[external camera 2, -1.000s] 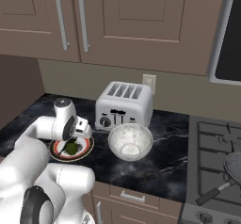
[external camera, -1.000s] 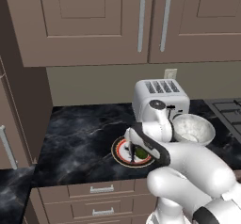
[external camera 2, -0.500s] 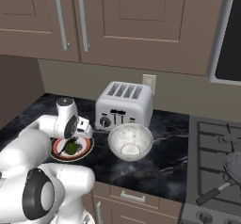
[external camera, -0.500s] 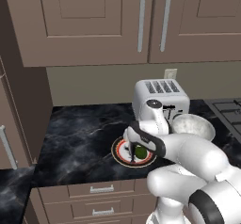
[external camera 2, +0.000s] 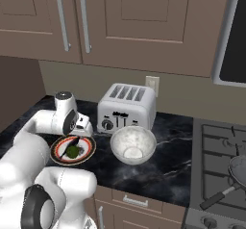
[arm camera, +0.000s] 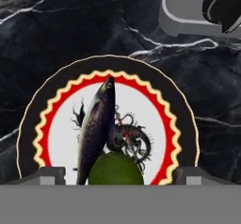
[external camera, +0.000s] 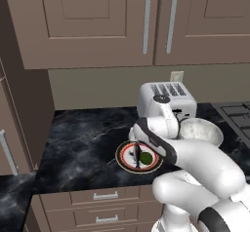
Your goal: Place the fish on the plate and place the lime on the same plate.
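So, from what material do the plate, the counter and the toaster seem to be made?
The plate looks like glazed ceramic: a smooth white centre with a printed red ring and a dark rim. The counter looks like polished black marble or a stone imitation, going by its white veins. The toaster looks like brushed metal, grey with a soft sheen. All of it is rendered, so these are only impressions.

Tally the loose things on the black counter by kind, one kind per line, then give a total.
Food items: 2, the fish and the lime
Dishes: 2, the plate and the white bowl
Appliances: 1, the toaster
Total: 5
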### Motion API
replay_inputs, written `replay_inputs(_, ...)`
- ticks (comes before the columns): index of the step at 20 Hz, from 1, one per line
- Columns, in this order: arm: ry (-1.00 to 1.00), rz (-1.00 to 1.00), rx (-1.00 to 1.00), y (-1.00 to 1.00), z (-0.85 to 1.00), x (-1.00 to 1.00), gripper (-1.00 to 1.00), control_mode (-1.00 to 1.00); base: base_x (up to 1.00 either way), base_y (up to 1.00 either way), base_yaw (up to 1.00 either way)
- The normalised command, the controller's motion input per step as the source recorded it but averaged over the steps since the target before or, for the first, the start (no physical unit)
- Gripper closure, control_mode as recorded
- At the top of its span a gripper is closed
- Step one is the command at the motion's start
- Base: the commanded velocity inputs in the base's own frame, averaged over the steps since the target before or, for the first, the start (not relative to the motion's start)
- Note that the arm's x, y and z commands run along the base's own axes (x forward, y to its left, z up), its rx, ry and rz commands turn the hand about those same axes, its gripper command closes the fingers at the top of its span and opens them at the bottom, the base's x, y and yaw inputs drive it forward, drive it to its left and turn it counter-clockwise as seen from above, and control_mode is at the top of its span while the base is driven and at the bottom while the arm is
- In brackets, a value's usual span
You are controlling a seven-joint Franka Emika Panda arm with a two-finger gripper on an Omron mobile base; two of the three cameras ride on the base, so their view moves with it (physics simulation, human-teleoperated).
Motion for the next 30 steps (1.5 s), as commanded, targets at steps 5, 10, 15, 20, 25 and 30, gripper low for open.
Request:
replay_inputs(5,-0.05,-0.07,0.0,0.0,0.75,-0.58,-1.0,-1.0,0.0,0.0,0.0)
replay_inputs(10,-0.08,-0.1,0.0,-0.1,0.58,-0.59,-1.0,-1.0,0.0,0.0,0.0)
replay_inputs(15,-0.07,-0.12,0.0,-0.33,0.55,-0.51,-1.0,-1.0,0.0,0.0,0.0)
replay_inputs(20,-0.05,-0.13,0.0,-0.44,0.57,-0.28,-1.0,-1.0,0.0,0.0,0.0)
replay_inputs(25,-0.03,-0.09,0.02,-0.46,0.29,-0.31,-1.0,-1.0,0.0,0.0,0.0)
replay_inputs(30,-0.17,-0.07,0.06,-0.32,0.28,-0.64,-1.0,-1.0,0.0,0.0,0.0)
